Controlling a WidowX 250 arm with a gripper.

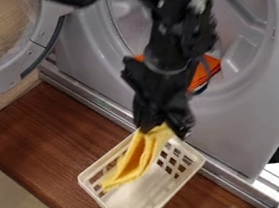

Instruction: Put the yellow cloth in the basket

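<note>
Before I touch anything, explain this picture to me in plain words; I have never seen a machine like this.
The black machine is a robot arm, coming in from the top edge. At its lower end is a two-finger gripper, which works like a simple hand. The one picture comes from a fixed camera looking down at a slant.

The gripper holds a yellow cloth by its upper end; the rest hangs down into a cream plastic basket with openings in its walls. The basket sits on a brown wooden surface. Behind it is what looks like a washer or dryer, its round door open at the left. Something orange shows behind the arm; I can't tell what.
</note>
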